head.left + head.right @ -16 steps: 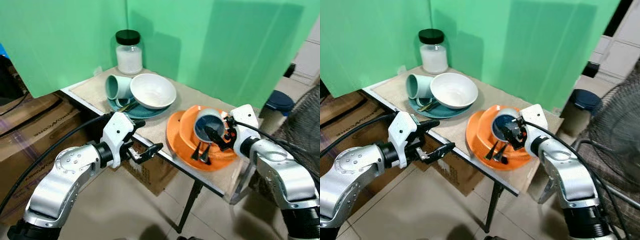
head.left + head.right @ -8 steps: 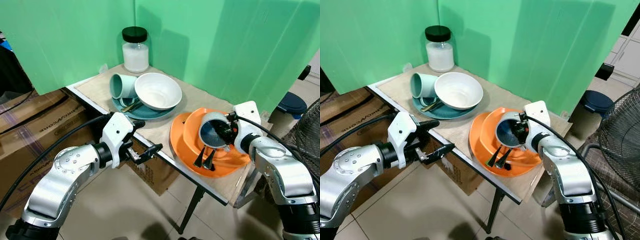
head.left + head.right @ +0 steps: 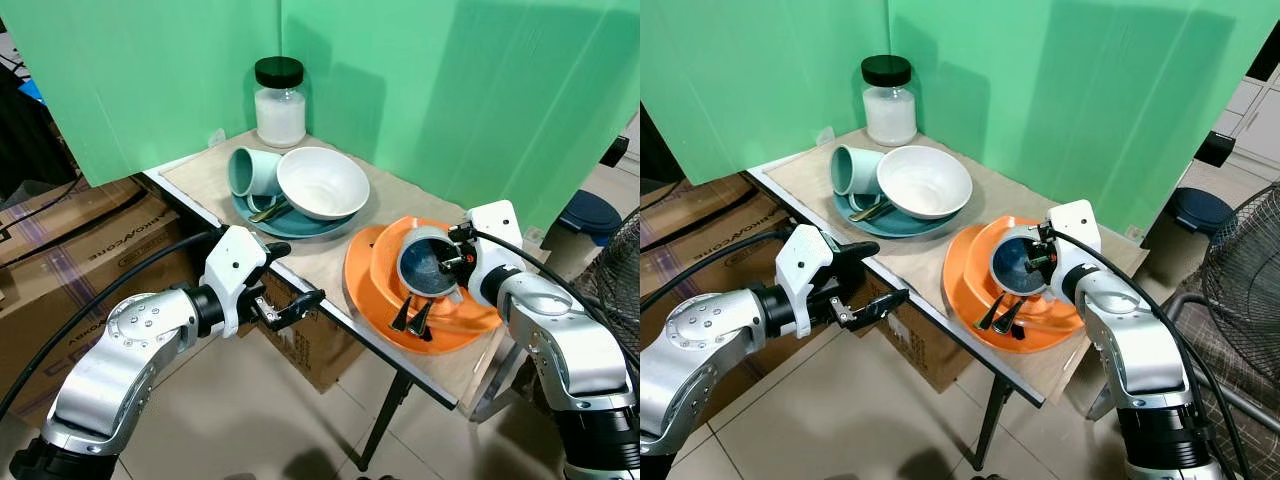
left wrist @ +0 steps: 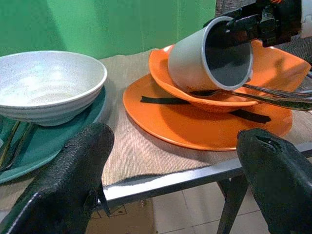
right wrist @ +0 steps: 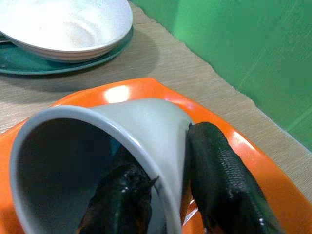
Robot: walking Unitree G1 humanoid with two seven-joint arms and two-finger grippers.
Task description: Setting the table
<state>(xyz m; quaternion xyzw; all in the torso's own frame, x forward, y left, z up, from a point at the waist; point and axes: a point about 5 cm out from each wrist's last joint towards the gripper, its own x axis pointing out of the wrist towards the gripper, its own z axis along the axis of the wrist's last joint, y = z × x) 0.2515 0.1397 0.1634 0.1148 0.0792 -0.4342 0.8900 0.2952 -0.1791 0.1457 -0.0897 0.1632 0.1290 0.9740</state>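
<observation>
the right gripper [image 5: 168, 204] pinches the rim of the tipped grey cup [image 3: 425, 265], one finger inside, probably light, stiff, slippery and breakable.

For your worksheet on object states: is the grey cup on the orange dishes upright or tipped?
Tipped: the grey cup lies sideways in the orange bowl, its rim pinched by the right gripper.

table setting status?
Early. Done: nothing laid out; white bowl and teal mug sit stacked on the teal plate. In hand: right gripper pinches the grey cup, tilted in the orange dishes. Left: unstacking both sets. Left gripper idle.
</observation>
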